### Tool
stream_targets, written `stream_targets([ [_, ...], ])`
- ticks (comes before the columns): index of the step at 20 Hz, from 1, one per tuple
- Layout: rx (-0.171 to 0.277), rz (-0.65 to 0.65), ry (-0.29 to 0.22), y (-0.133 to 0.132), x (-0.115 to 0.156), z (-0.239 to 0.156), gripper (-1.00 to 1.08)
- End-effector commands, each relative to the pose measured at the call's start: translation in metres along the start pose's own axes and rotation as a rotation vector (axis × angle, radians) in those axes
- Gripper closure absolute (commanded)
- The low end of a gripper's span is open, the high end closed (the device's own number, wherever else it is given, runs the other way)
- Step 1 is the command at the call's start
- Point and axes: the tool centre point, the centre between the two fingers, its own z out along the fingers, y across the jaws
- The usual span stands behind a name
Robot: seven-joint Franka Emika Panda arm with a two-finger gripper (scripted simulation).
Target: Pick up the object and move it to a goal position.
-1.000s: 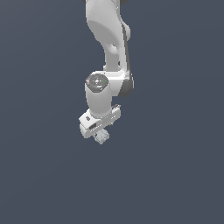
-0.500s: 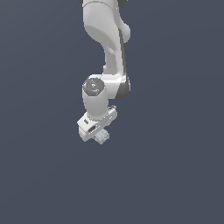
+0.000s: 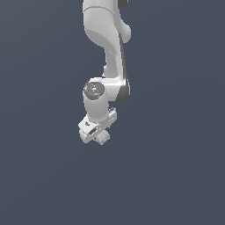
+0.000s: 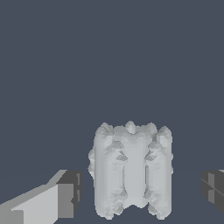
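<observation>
**Jaws straddle the object, grip not yet made**

From my remote station, I see the arm (image 3: 105,48) hanging straight down with its gripper (image 3: 97,134) low against a plain dark-grey ground. The object (image 4: 131,170), a small pale ridged block, sits between the two fingers in the wrist view, with a clear gap of dark ground on each side of it. So the jaws are spread apart and holding nothing. One finger (image 4: 65,194) shows pale with a dark pad; the other (image 4: 213,186) is only a dark edge at the frame border.

In the exterior view the object (image 3: 103,137) peeks out just under the gripper, on the exterior view's right of the hand's body. I cannot tell from either view whether it rests on a surface or how far the fingertips reach down beside it.

My worry is the closing. The block is not quite centred: it looks nearer the pale finger, so that pad would likely touch first and could push or twist the piece before the other arrives. Its lumpy sides may also offer poor contact, and a shallow pinch could let it slip out on the lift.
</observation>
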Motion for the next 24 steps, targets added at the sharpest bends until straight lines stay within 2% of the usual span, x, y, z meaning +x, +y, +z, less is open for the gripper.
stream_targets([
  [1,0.001,-0.001,-0.001,-0.001,-0.001,0.013,-0.92],
  [10,0.001,-0.003,-0.001,0.000,0.000,0.038,-0.92],
  [11,0.001,-0.003,-0.001,0.000,0.000,0.038,1.08],
  [24,-0.007,-0.007,0.008,0.000,0.008,0.029,1.08],
])
